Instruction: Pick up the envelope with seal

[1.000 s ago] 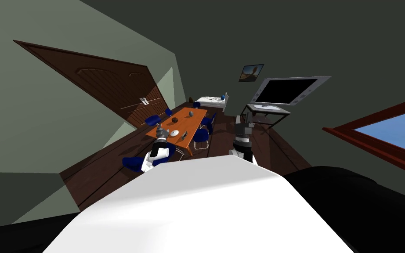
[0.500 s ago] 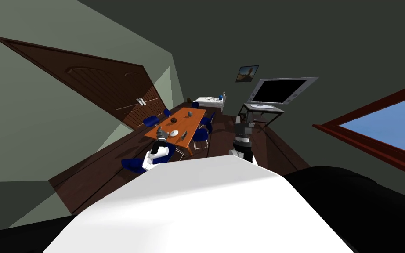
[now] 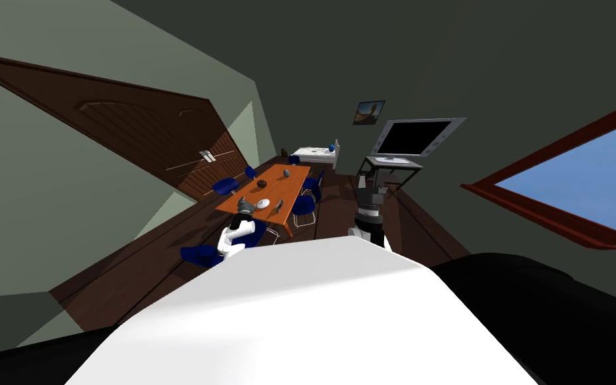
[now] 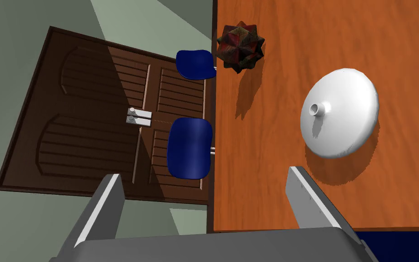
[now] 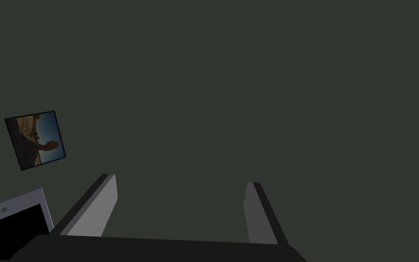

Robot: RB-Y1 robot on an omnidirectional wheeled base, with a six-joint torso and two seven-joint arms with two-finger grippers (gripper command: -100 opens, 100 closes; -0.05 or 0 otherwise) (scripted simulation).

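**Operator:** State the condition of both end effectors.

**Technician:** The left end effector [image 4: 204,175] was wide open and empty. It hung above the near left part of the orange bench [image 4: 322,27]. The right end effector [image 5: 180,182] was also wide open and empty. It was raised to the right of the bench and aimed at a wall.

**Operator:** Where was the envelope?

**Technician:** It could not be confirmed. The likeliest candidate was a dark flat item [image 3: 278,207] on the near right part of the bench, just right of a white domed object [image 4: 340,113]. The item was too small to show whether it carried a seal.

**Operator:** Which relation governed the coming move?

**Technician:** The candidate lay to the right of the left end effector, with the domed object between them. Its long axis appeared to run near to far along the bench, slightly slanted. The left arm was judged the nearer. The right arm stood apart from the bench.

**Operator:** What else was present?

**Technician:** A dark spiky object [image 4: 240,47] lay farther along the bench, near its left edge. A small grey object [image 3: 286,173] lay farther still. Blue chairs [image 4: 190,148] stood along the left side, in front of a brown double door [image 4: 90,127].

**Operator:** Any precaution?

**Technician:** As a judgement only: travel to the right would need to clear the domed object. The fingers would best close across the candidate's short axis.
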